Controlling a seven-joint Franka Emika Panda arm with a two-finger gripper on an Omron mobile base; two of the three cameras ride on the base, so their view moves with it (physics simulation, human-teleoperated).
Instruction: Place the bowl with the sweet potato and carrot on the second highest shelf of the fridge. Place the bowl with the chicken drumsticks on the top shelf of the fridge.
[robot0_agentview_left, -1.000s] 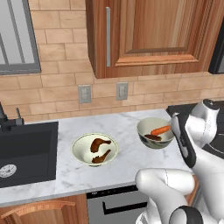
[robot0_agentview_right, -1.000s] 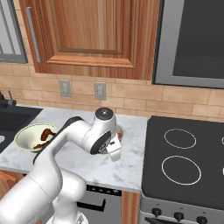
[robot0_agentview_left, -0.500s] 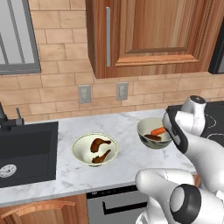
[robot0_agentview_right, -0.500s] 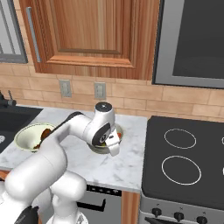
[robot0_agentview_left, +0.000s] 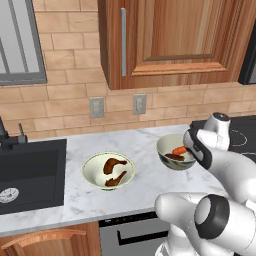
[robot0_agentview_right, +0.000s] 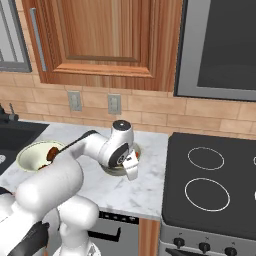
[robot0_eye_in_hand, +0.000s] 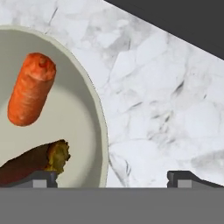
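The bowl (robot0_agentview_left: 175, 151) with the carrot (robot0_eye_in_hand: 31, 89) and sweet potato (robot0_eye_in_hand: 35, 162) stands on the marble counter, right of centre. My gripper (robot0_agentview_left: 192, 149) points down at its right rim, open. In the hand view the rim (robot0_eye_in_hand: 99, 118) runs between the two fingertips (robot0_eye_in_hand: 41, 177), one inside the bowl and one outside. From the right base view the arm covers most of this bowl (robot0_agentview_right: 116, 169), with the gripper (robot0_agentview_right: 131, 167) at its near side. The bowl with the chicken drumsticks (robot0_agentview_left: 108, 170) (robot0_agentview_right: 34, 154) sits further left. The fridge is out of view.
A black sink (robot0_agentview_left: 30, 167) with a faucet is set into the counter at the left. A black stove top (robot0_agentview_right: 210, 180) borders the counter on the right, under a microwave (robot0_agentview_right: 225, 45). Wooden cabinets (robot0_agentview_left: 170, 35) hang above the brick wall.
The hand has swung in toward the vegetable bowl and come down over its right rim. The jaws have stayed open and both bowls have stayed put.
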